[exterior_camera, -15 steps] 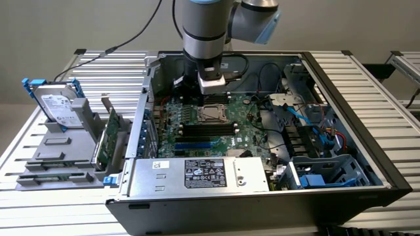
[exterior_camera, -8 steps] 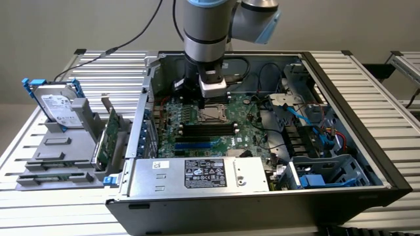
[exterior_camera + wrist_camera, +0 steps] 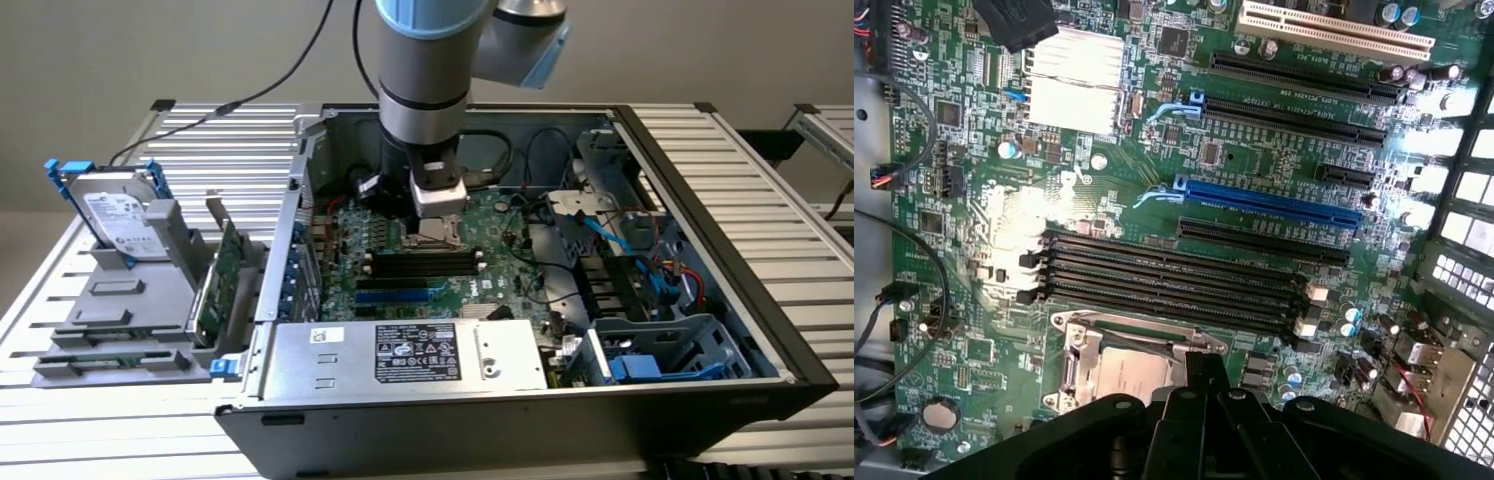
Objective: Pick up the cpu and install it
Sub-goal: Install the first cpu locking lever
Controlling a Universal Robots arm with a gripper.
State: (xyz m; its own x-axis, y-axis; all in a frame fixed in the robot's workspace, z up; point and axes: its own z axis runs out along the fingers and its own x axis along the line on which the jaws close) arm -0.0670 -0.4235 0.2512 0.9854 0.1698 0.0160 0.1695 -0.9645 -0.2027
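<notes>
Hand (image 3: 1206, 385) is lowered over the socket (image 3: 1116, 368) on the board (image 3: 1104, 200), inside the open case (image 3: 707, 300); its fingers are drawn fully together, and nothing can be seen gripped between them. The cpu (image 3: 1126, 378) is seen in the wrist view as a dull silver square lying flat within the socket's metal frame, just beside the memory slots (image 3: 1174, 280), with the fingertips right at its edge; whether it is touched cannot be told.

Counted from largest to smallest: one case is stood on the slatted worktop (image 3: 120, 420); one board is laid in its floor; one supply box (image 3: 400, 355) with a black label sits at the case's near wall; one hard drive (image 3: 114, 215) in a blue bracket is propped outside, at the exterior view's left; one finned heatsink (image 3: 1074, 80) is mounted on the board; four black memory slots lie side by side; one blue slot (image 3: 1269, 203) lies beyond them; one cpu is present.

The cpu is judged light, stiff and thin, with a smooth metal top that would be slippery to pinch. Its underside contacts and the socket's pins are judged fragile, so it is best taken by two opposite edges, kept level, and never pressed or slid sideways.
</notes>
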